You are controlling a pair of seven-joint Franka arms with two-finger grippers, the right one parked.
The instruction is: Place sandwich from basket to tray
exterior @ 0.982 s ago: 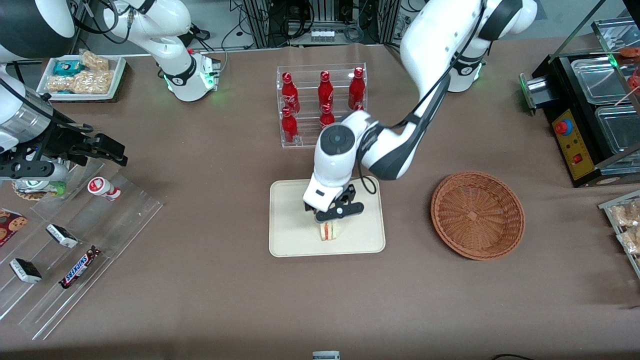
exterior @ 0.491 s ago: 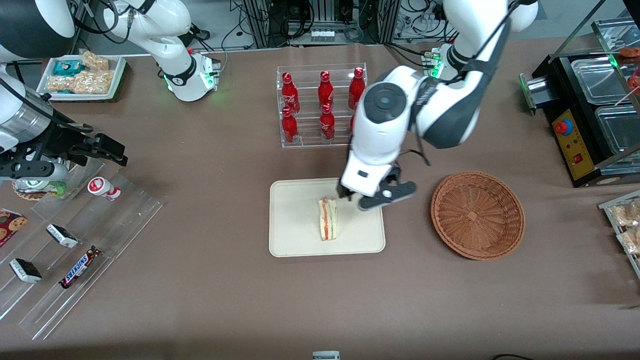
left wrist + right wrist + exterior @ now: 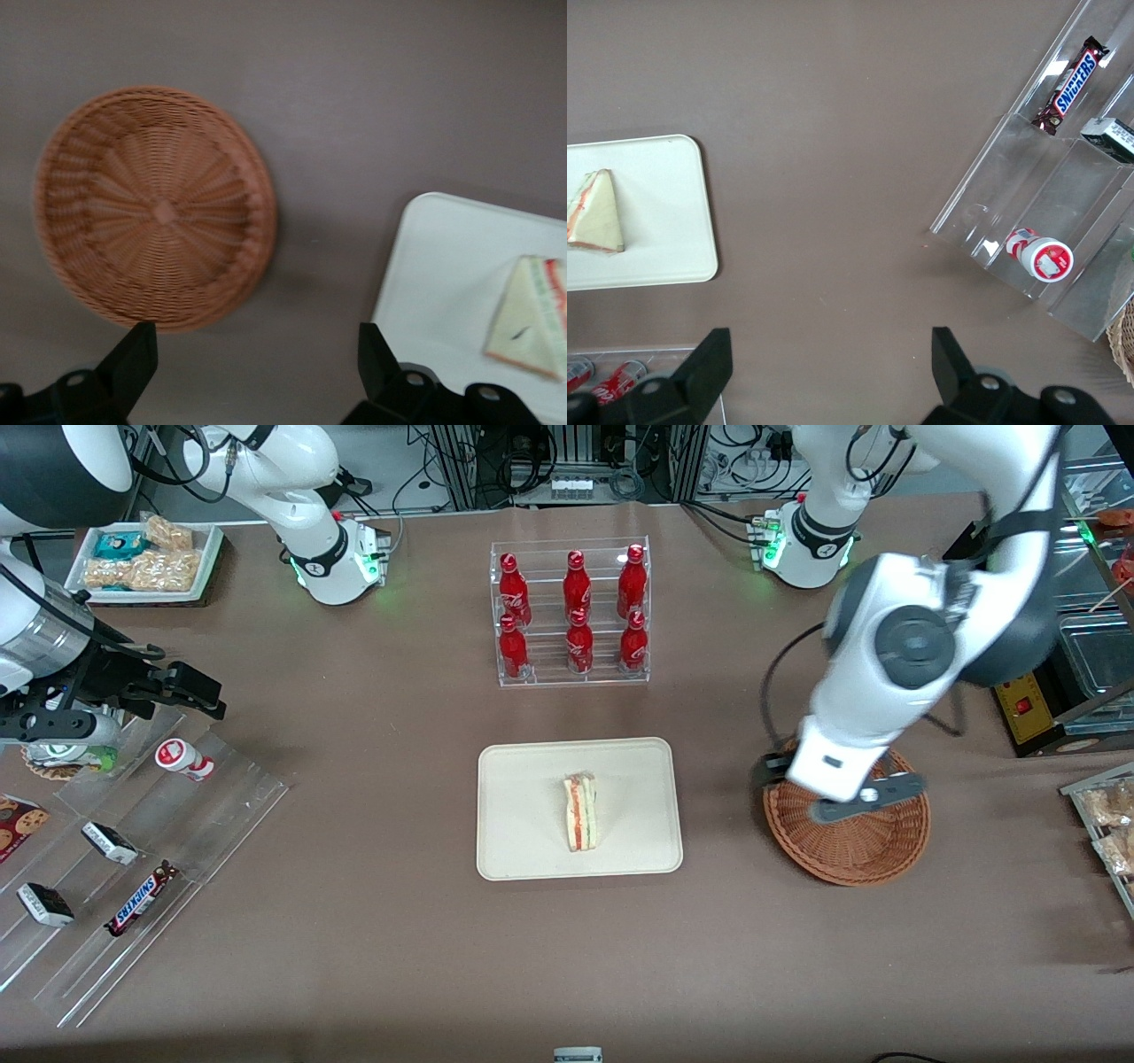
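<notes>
Looking down from the front camera, we see the sandwich (image 3: 581, 825) lying on its side on the cream tray (image 3: 523, 779), near the tray's middle, its orange-red and green filling edge showing. The left arm's tool (image 3: 842, 788) hangs over the wicker basket (image 3: 864, 855), well apart from the tray, its fingers spread and holding nothing. That view hides part of the basket under the arm; the left wrist view shows us the whole basket (image 3: 155, 205) with nothing in it, and a corner of the tray (image 3: 434, 274) with the sandwich (image 3: 530, 317) on it, both dark fingertips (image 3: 131, 354) wide apart.

The front camera shows the clear rack (image 3: 571, 613) of six red bottles (image 3: 513, 588), farther from that camera than the tray; their script is too small for us to read. The right wrist view gives the clearest lettering: a bar marked SNICKERS (image 3: 1074, 81) in the stepped acrylic rack (image 3: 1010, 208), with a small red-and-white cup (image 3: 1039, 254) beside it.
</notes>
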